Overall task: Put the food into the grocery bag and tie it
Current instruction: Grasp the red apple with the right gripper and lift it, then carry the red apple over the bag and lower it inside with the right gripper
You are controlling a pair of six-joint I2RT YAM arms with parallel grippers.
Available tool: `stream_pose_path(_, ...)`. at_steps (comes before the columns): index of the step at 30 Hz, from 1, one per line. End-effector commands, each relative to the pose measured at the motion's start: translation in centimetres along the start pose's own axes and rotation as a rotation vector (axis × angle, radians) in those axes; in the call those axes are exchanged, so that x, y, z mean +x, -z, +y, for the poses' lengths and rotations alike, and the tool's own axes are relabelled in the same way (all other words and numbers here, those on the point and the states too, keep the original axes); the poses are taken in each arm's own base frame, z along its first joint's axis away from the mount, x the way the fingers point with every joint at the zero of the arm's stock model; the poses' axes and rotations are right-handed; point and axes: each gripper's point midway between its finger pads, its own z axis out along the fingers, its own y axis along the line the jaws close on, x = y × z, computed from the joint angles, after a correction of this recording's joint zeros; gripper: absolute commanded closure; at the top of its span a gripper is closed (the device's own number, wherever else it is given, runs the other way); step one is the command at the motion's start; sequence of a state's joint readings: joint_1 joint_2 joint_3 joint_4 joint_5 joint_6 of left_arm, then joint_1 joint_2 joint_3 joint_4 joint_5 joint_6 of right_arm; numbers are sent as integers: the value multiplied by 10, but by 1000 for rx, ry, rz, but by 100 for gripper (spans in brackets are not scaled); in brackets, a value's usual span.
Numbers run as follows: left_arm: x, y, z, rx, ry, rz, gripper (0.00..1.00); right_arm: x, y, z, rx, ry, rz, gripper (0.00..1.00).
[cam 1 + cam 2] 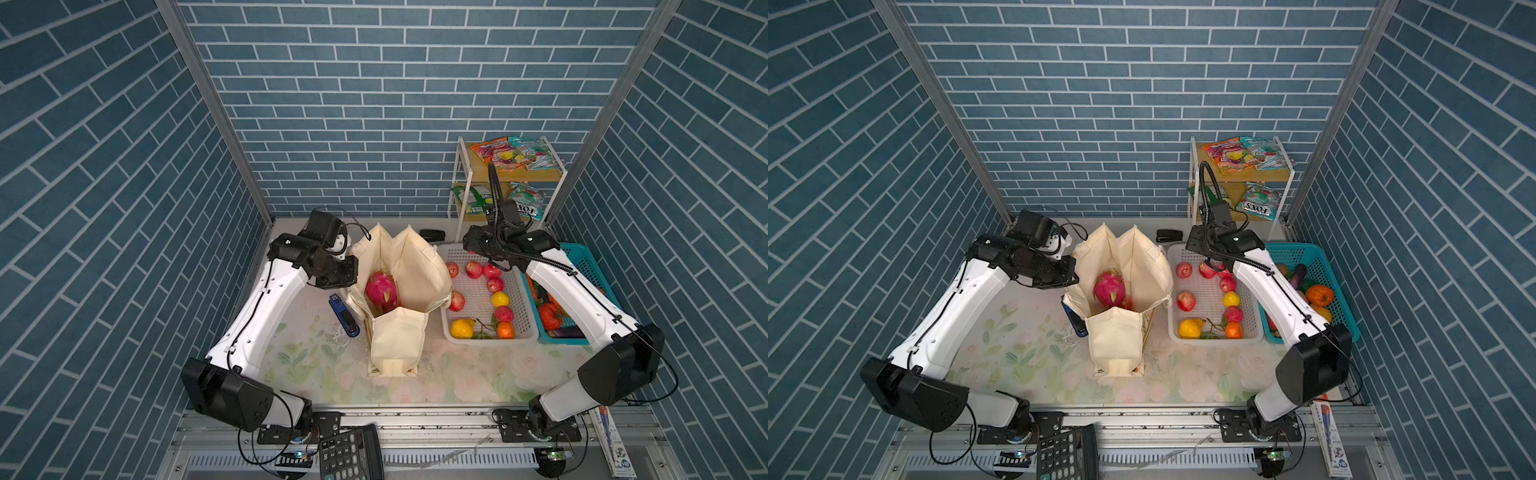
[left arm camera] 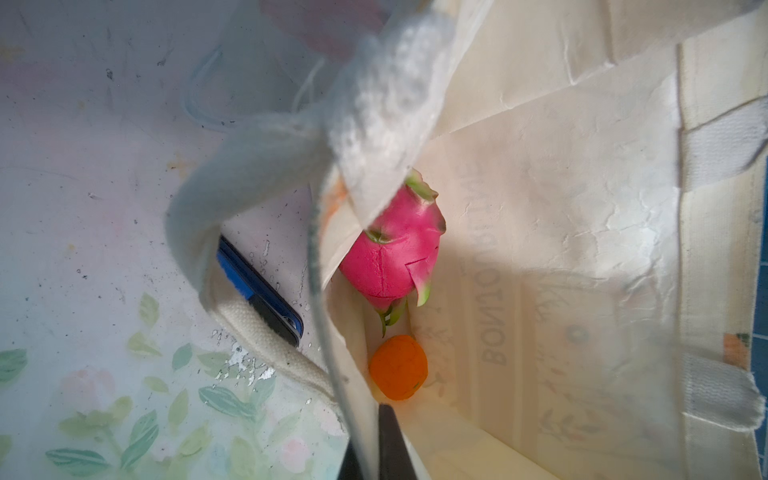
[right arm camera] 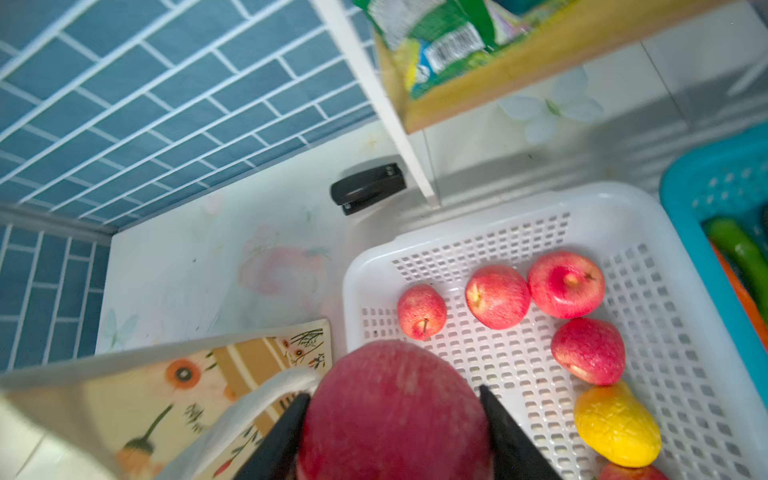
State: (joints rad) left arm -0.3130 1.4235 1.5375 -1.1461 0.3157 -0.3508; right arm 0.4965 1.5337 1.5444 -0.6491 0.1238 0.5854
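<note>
Your grocery bag (image 1: pixel 398 345) stands upright in the middle of the table (image 1: pixel 316 370), mouth spread wide. It is cream canvas, creased and plain inside. The right wrist view catches an outer corner printed with orange flowers and a tan band. In the left wrist view dark lettering shows mirrored through the wall. A white strap handle (image 2: pixel 232 166) loops down outside the rim.

Inside the bag you have the dragon fruit (image 1: pixel 380 291), magenta with green-tipped scales. Close beside it, deeper in, lies a round orange fruit (image 2: pixel 398 368).

Your left gripper (image 2: pixel 376 424) is closed, pinching the bag's rim between its black fingers. In both top views that arm's wrist sits at the far left corner of the mouth.

Your right gripper (image 3: pixel 395 399) is clamped on a red apple (image 3: pixel 395 440), one finger on each side. The apple blurs so near the lens, but it appears to hang clear above the far corner of the white basket (image 1: pixel 486 338), next to the bag.

The orange-pink packet (image 1: pixel 496 154) and teal packet (image 1: pixel 536 151) lie flat side by side on top of the shelf (image 1: pixel 460 183) behind the basket. A blue stapler (image 1: pixel 344 316) lies on the table just beside the bag's left side.
</note>
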Motion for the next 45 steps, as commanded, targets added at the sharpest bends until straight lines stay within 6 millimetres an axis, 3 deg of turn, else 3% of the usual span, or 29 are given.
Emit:
stream_pose_path(1, 3, -5, -3, 6, -16, 21, 96, -11, 24, 29, -33, 332, -85, 67)
stream_pose_path(8, 2, -6, -3, 3, -16, 26, 96, 22, 48, 104, -313, 690, -71, 74)
stream_pose_path(16, 1, -7, -3, 4, -16, 26, 96, 73, 63, 146, -667, 779, 55, 82)
stream_pose_path(35, 2, -7, -3, 6, -25, 21, 96, 138, 20, 177, -764, 823, 306, 83)
stream_pose_path(45, -1, -11, -4, 10, -28, 18, 96, 160, -6, 188, -770, 883, 385, 82)
